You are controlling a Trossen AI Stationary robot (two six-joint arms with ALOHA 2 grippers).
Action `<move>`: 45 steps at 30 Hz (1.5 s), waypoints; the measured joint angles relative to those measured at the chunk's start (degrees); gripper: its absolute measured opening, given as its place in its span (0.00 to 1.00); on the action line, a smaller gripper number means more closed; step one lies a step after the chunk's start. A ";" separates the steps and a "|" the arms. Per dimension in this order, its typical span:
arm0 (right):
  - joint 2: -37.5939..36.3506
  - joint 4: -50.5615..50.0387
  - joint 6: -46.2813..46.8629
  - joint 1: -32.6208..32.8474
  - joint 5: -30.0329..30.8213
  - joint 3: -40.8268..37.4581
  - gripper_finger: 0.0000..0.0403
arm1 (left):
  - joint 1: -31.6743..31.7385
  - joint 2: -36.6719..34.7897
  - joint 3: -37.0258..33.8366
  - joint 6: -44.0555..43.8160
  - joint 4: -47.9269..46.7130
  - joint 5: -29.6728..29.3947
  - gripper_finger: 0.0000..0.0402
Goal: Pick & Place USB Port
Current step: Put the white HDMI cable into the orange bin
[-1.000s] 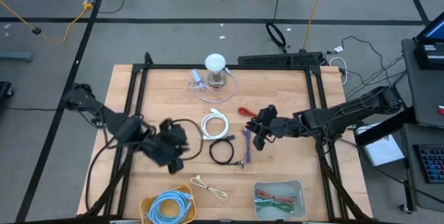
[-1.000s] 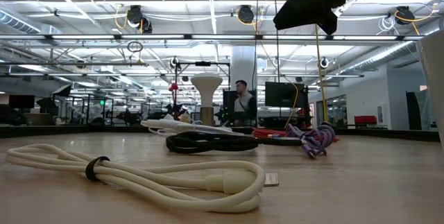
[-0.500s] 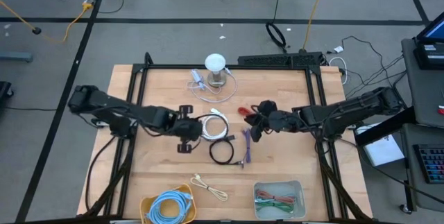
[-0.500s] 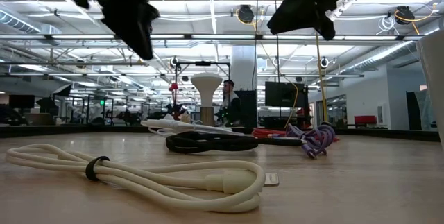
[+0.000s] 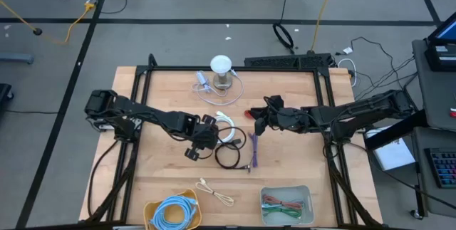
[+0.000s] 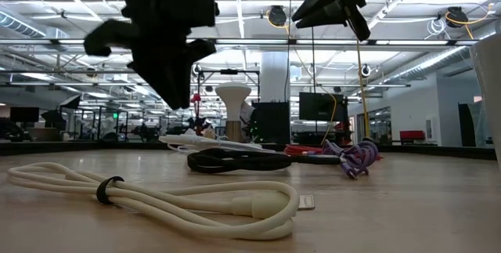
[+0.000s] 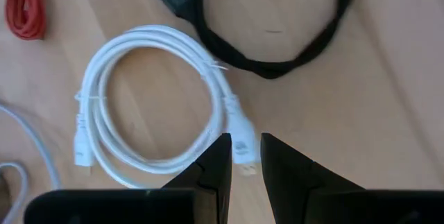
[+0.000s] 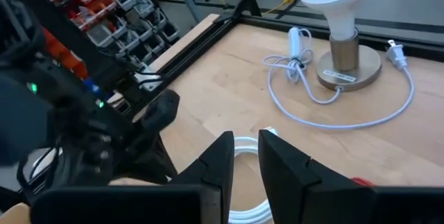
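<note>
The left gripper [image 7: 245, 156] hangs above the table with its two dark fingers [image 7: 216, 163] drawn nearly together, only a thin slot between them and nothing pinched; seen through that slot, directly below the fingertips, lies the plug end of the coiled white round USB cable [image 7: 154, 106], which I judge to be the thing the task wants lifted, so the gripper seems lined up over the connector because that stiff end offers a firmer grip than the loose loops. The coil is a neat ring of several turns held by a thin tie, its second connector lying at the lower left edge of the ring in the left wrist view, and it rests flat on the pale wooden table [image 5: 285, 166]. Just beyond the jaws sits a looped black cable [image 7: 277, 23], and past the white ring a small red cable bundle [image 7: 24, 5]. The right gripper [image 5: 258, 125] hovers well apart from the left one, its fingers also almost closed and empty, pointing toward a white bulb lamp on a round base [image 8: 343, 23] with its thin white cord; it looks to be waiting. Farther out lie a purple cable [image 5: 252, 152] and a blue cable coil [image 5: 173, 212]
</note>
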 joint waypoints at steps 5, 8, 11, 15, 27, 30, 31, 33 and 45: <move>1.02 0.01 -0.73 -0.41 -0.02 0.00 0.15 | 0.02 0.87 0.00 1.20 2.96 -1.63 0.20; 1.64 0.11 -0.42 -0.41 -0.04 0.00 0.15 | 0.26 2.03 0.00 2.01 5.19 -1.57 0.20; 2.23 -0.06 0.40 -0.41 -0.29 -0.04 0.15 | 0.53 3.17 0.03 2.13 6.38 -0.35 0.20; 2.27 0.02 0.69 -0.39 -0.42 -0.09 0.15 | 0.57 6.65 0.00 1.98 6.99 0.18 0.20; 2.27 0.46 4.64 2.13 -0.46 -1.66 0.15 | 0.83 12.53 0.04 -0.08 11.08 -3.60 0.20; 2.27 0.48 5.02 2.54 -0.42 -1.66 0.15 | 0.62 11.17 -0.08 -1.28 9.97 -6.59 0.20; 2.27 0.46 5.11 2.75 -0.38 -1.66 0.15 | 0.47 10.02 -0.11 -1.36 9.26 -7.20 0.20; 2.27 0.52 5.09 2.98 -0.37 -1.66 0.15 | 0.31 7.01 -0.07 -1.31 9.12 -8.20 0.20; 2.27 0.94 5.09 3.13 1.55 -1.66 0.15 | 2.51 -0.86 0.00 -3.26 4.18 -7.22 0.19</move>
